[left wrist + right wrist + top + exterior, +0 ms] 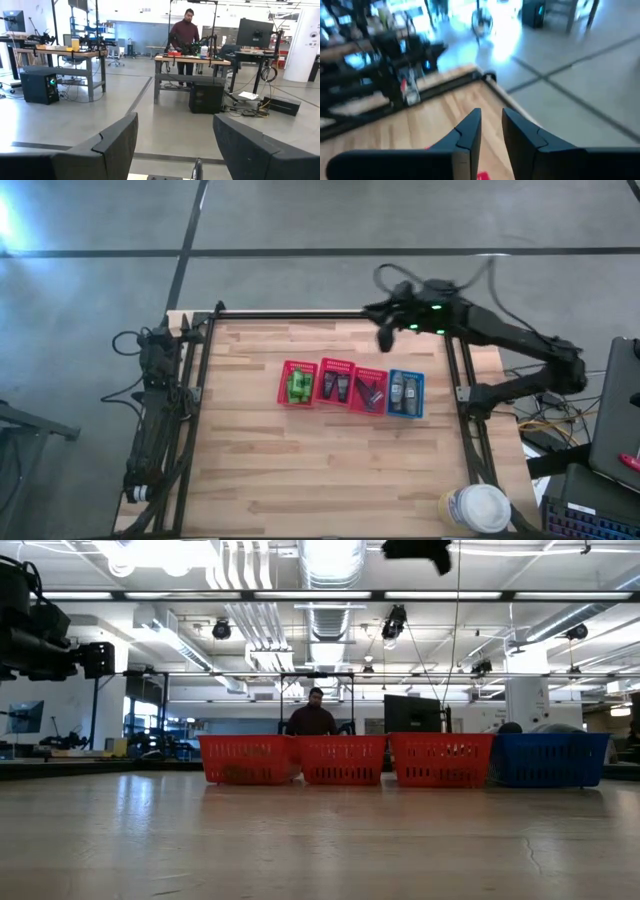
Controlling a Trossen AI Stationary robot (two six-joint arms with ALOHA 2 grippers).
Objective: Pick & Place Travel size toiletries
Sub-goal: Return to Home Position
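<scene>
Four mesh baskets stand in a row mid-table. In the high view, green bottles (298,385) lie in the left red basket, dark grey tubes (335,385) in the second, black razors (371,393) in the third, and more grey items (404,393) in the blue basket. My right gripper (385,335) hangs above the table's far part, beyond the baskets. In its wrist view the right gripper (491,131) is open by a narrow gap with nothing between the fingers. My left gripper (175,135) is open wide and empty. The left arm (158,415) waits folded at the table's left edge.
A large white round-lidded container (478,508) stands at the table's near right corner. The baskets show side by side in the low view, red (342,760) and blue (550,760). A person (313,718) stands far behind the table. Bare wood (320,470) lies near the baskets.
</scene>
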